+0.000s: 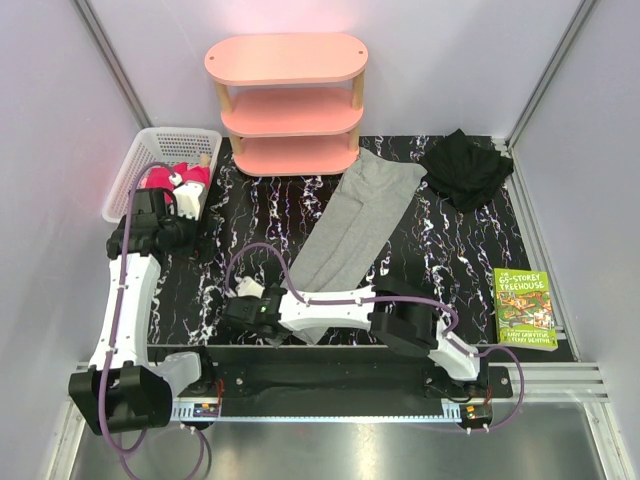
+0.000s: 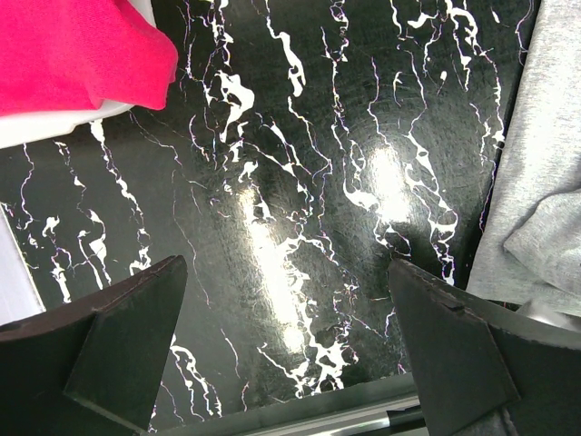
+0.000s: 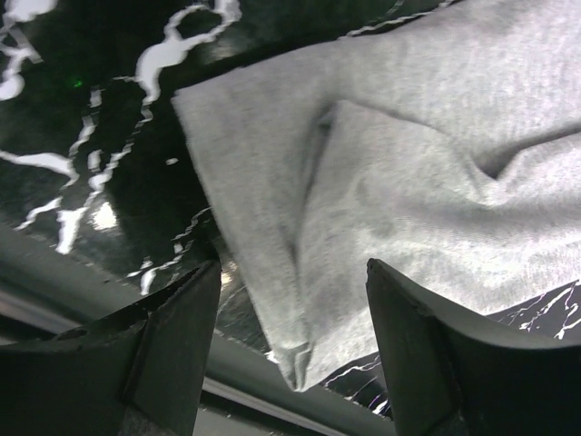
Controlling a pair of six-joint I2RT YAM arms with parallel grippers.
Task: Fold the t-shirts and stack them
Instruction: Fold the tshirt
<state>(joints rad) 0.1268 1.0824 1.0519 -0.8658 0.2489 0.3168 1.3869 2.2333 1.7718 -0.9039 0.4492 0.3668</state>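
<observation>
The grey t-shirt lies on the desk as a long narrow strip. Its long axis goes diagonally from the right hand away toward the far right. Its near corner lies between the fingers of this hand, which is partly open and does not press the cloth. The left hand is fully open and holds nothing. Just beyond it, to its left, stands the white basket with magenta cloth inside. The black t-shirt lies crumpled well apart from both hands.
</observation>
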